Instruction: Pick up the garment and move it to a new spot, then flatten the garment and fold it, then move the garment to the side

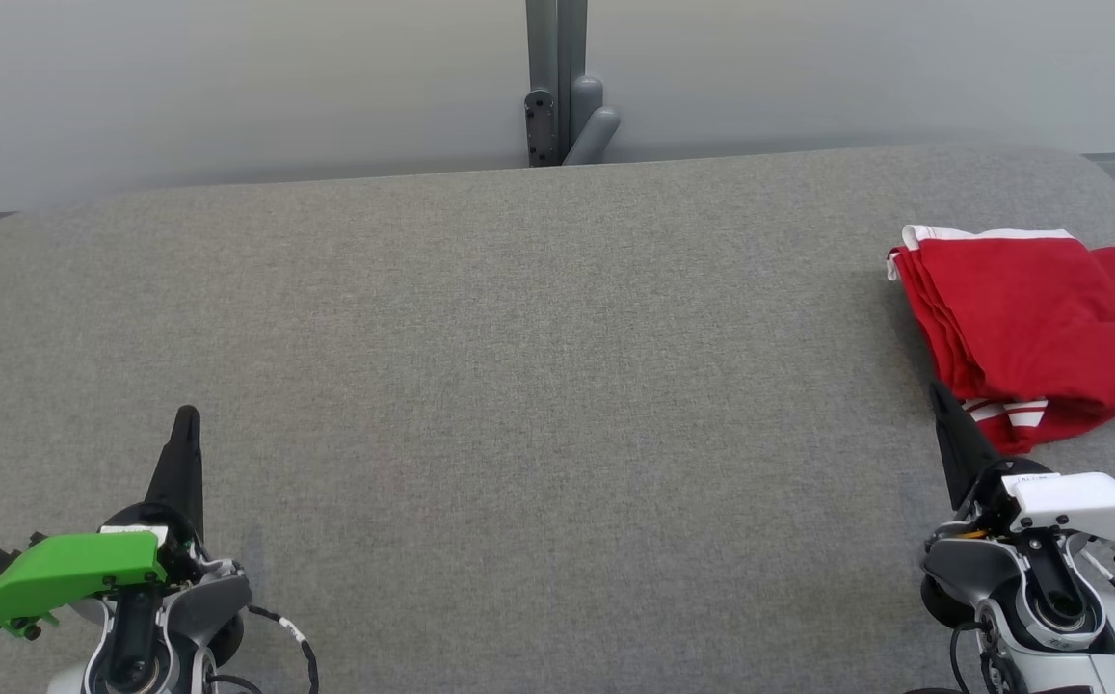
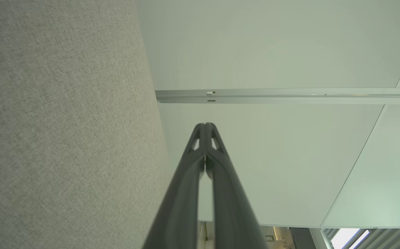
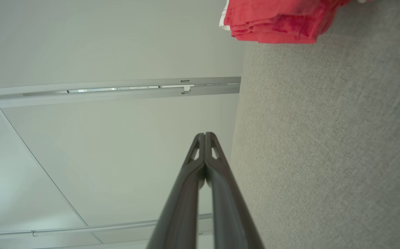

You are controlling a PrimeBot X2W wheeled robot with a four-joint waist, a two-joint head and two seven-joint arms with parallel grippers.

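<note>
Pointing away from the robot over the grey table (image 1: 538,386), both arms hold a mirrored pose low in the head view, 1 at each bottom corner.

The left claw (image 1: 187,416) rises from a wrist topped by a green cover (image 1: 70,569), and its 2 dark fingers lean slightly toward the right of that view. Its jaws are pressed together with nothing between them. In the left wrist view the tips meet, the table surface runs down that view's left side, and a pale wall (image 2: 289,52) lies beyond.

The right claw (image 1: 936,390) rises from a wrist under a white cover (image 1: 1087,506), and its fingers lean toward the left. Its jaws are likewise closed tight on nothing. In the right wrist view the 2 tips touch each other, with the table running down that view's right side.

The garment (image 1: 1020,318) is red with white stripes at its edges. It lies folded in several layers at the far right of the table and runs past the head view's right edge. Its near corner, with a striped hem, sits just beside the right claw's tip. The right wrist view shows the cloth at the top edge, apart from the fingertips.

Behind the table's far edge a grey post (image 1: 557,87) stands against the wall.
</note>
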